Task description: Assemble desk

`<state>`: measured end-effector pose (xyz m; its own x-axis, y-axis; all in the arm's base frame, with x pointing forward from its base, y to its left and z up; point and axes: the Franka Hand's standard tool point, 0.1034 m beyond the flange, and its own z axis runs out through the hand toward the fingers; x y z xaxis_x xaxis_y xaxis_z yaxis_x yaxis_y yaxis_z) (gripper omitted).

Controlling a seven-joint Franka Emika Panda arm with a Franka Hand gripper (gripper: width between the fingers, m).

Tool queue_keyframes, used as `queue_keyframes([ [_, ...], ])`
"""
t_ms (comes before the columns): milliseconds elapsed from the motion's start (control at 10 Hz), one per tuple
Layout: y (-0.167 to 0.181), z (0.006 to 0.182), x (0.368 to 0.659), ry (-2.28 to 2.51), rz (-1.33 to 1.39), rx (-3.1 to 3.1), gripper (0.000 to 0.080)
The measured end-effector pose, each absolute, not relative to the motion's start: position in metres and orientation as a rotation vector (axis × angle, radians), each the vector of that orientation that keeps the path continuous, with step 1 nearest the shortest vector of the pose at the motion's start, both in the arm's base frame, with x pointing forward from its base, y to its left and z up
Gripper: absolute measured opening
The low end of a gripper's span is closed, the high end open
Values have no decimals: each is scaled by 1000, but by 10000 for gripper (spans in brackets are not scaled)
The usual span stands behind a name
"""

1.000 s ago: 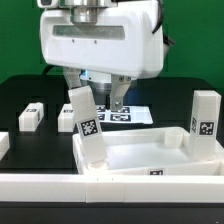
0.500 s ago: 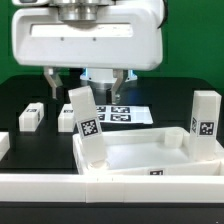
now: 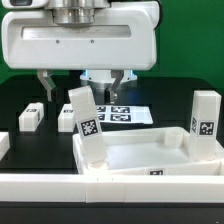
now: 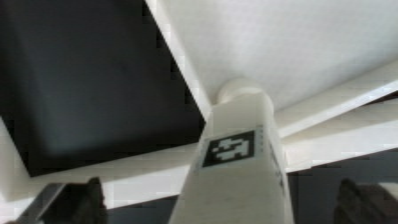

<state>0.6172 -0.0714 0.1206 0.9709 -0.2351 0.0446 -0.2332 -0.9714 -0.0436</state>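
The white desk tabletop (image 3: pixel 160 152) lies at the front of the black table, rim up. One white tagged leg (image 3: pixel 86 126) stands tilted in its near corner socket on the exterior view's left. My gripper (image 3: pixel 83 86) hangs above that leg, open and empty, with a finger (image 3: pixel 45 84) on each side and clear of it. In the wrist view the same leg (image 4: pixel 231 150) rises between my open gripper (image 4: pixel 217 205), over the tabletop's rim (image 4: pixel 267 50). Another leg (image 3: pixel 206 118) stands upright at the exterior view's right.
Two loose legs (image 3: pixel 31 117) (image 3: pixel 66 118) lie at the exterior view's left and another piece (image 3: pixel 3 146) at the far left edge. The marker board (image 3: pixel 128 115) lies behind the tabletop. A long white rail (image 3: pixel 110 185) runs along the front.
My gripper has turned above the tilted leg's top and its fingers have stayed wide open. The leg stays tilted in the corner socket.
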Motion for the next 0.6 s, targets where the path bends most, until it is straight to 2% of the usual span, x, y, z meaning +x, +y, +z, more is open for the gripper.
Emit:
queue_keyframes([
  [300,-69,118,615,374,-37,-3067,649],
  [600,-50,113,623,397,-21,-3066,649],
])
